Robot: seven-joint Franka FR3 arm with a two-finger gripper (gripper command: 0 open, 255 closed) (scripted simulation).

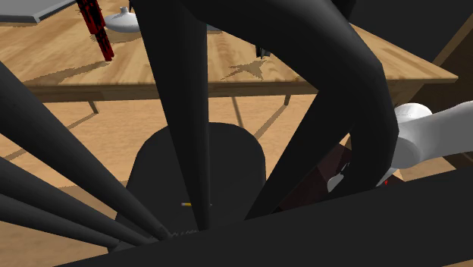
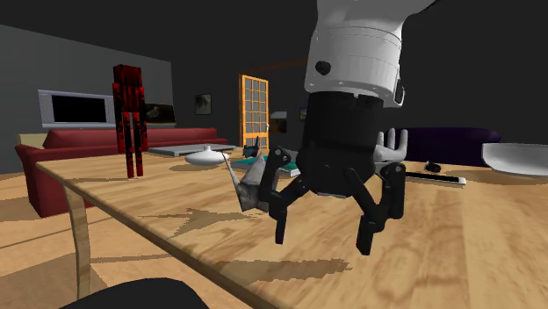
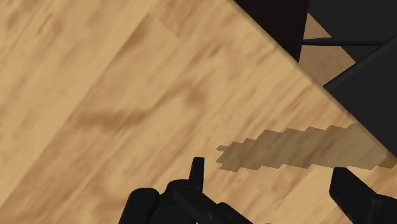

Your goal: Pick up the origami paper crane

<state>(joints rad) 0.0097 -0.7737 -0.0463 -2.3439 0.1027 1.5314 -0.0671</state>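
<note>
**Second exterior, wrist and shoulder views.** You see the pincer point(image 2: 323, 239) released. Its black fingers point(image 2: 281, 226) are spread wide, point down at the wooden table point(image 2: 457, 246) and clasp nothing. In the wrist view, bare wood lies between the fingertips point(image 3: 197, 173). A jagged shadow point(image 3: 299, 149) lies just ahead of them and runs to the table's edge.

The paper crane point(image 2: 248, 186), drawn grey, stands on the table just beside the pincer, outside the fingers and a little behind them. You cannot tell whether the nearer finger touches it.

Beyond the crane, farther from the pincer, lies a white dish point(image 2: 204, 158). Farther still, a red-and-black figure point(image 2: 129, 114) stands upright. Behind the pincer a white hand-shaped object point(image 2: 392, 145) rises with its fingers up. On the side of the pincer away from the crane lie a flat black-and-white thing point(image 2: 436, 178) and a white bowl point(image 2: 518, 160). A red sofa point(image 2: 53, 162), a screen point(image 2: 77, 108) and an orange-framed door point(image 2: 255, 110) stand well apart from the pincer, past the table.

In the shoulder view, black tapering struts point(image 1: 182, 114) close to the camera stand in your way and cover much of the table. Past them you see the white arm point(image 1: 436, 133).
</note>
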